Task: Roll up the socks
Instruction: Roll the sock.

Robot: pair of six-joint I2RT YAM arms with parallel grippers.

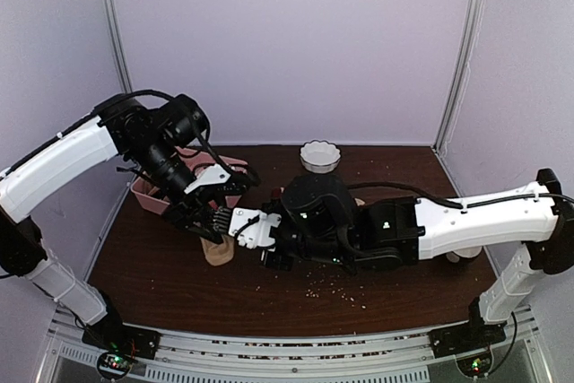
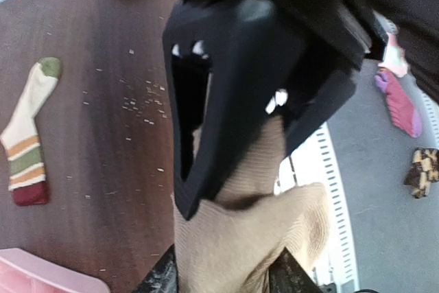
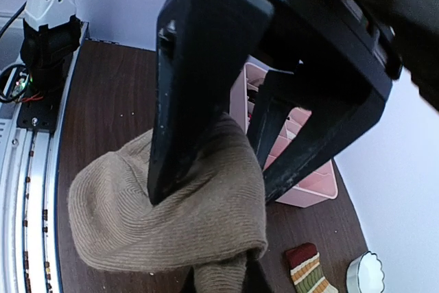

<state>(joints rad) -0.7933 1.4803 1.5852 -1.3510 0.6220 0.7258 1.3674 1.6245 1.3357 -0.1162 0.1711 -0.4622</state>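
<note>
The tan-brown ribbed sock (image 1: 217,250) is held up off the dark table (image 1: 161,266) between the two arms, left of centre. My right gripper (image 3: 226,283) is shut on a fold of it (image 3: 171,217), and its tips (image 1: 231,229) meet the left arm's over the sock. My left gripper (image 2: 226,272) has its fingers apart with the sock (image 2: 233,238) spread between them, one finger (image 3: 161,169) pressing into the cloth. The striped sock (image 2: 27,142) lies flat on the table, apart from both grippers; its red cuff (image 3: 310,272) shows in the right wrist view.
A pink compartment tray (image 1: 148,195) stands at the back left, close behind the left gripper. A white scalloped bowl (image 1: 320,156) sits at the back centre. Crumbs (image 1: 332,289) are scattered over the front of the table. Off the table lies a pink sock (image 2: 401,104).
</note>
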